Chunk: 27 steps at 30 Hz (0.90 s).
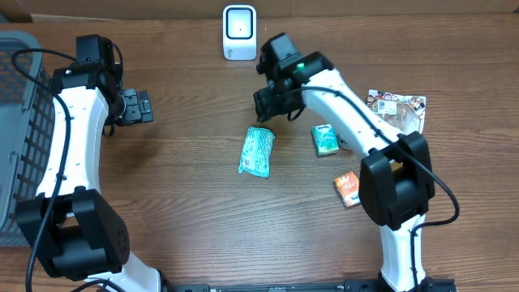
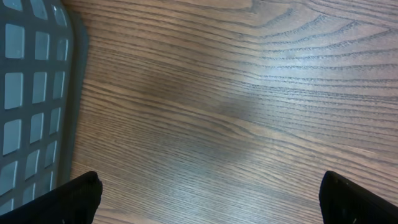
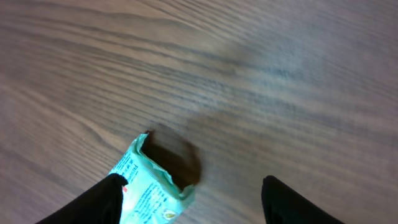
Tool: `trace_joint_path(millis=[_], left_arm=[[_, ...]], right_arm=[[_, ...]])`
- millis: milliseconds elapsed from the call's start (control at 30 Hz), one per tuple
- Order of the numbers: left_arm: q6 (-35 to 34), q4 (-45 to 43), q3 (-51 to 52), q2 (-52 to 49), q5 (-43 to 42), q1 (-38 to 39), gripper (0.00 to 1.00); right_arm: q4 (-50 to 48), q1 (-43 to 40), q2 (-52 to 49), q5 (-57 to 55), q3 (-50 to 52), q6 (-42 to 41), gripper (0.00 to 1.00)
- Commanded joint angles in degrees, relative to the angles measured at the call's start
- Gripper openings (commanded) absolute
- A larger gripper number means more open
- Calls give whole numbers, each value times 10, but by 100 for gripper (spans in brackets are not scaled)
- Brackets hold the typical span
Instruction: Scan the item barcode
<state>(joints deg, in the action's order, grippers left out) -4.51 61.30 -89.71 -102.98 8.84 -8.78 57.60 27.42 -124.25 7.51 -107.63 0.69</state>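
1. Here, green packet [image 1: 258,152] lies flat on the desk [image 1: 186,203], ungripped, probably for a better hold
2. Right gripper [image 1: 268,104] hovers over its far end, jaws spread; left gripper [image 1: 144,106] idles aside, jaws wide
3. Scanner [image 1: 239,32] faces them, unobstructed

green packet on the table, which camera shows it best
Overhead: the whole green packet lies fully in sight there. The right wrist view catches only one end of it at the bottom edge, and the left wrist view shows none of it.

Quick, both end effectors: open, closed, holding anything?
Left end effector: open, holding nothing.
Right end effector: open, holding nothing; the green packet lies loose beneath it.
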Motion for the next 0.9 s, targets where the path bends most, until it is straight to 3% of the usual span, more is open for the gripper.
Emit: trace_joint_path(millis=[0,367,467,500,533,567,733,867], left_arm=[[-2,0,-3,-1,2,-2,100],[-2,-1,-3,-1,2,-2,100],[-2,0,-3,-1,1,-2,100],[-2,0,-3,-1,2,-2,100],[-2,-1,-3,-1,1,-2,100],[-2,-1,-3,-1,2,-2,100],[-2,0,-3,-1,2,-2,100],[-2,-1,-3,-1,1,-2,99]], right_arm=[[-17,-7,15,65,-11,116,69],[-39,1,-14,114,15,191,62],[-40,10,-38,161,15,188,36],[-43,15,-46,168,15,172,27],[-54,22,-57,166,15,131,9],[-60,27,-62,166,15,106,4],[-86,53,-80,139,16,15,4],[-90,79,-80,38,16,-46,4]])
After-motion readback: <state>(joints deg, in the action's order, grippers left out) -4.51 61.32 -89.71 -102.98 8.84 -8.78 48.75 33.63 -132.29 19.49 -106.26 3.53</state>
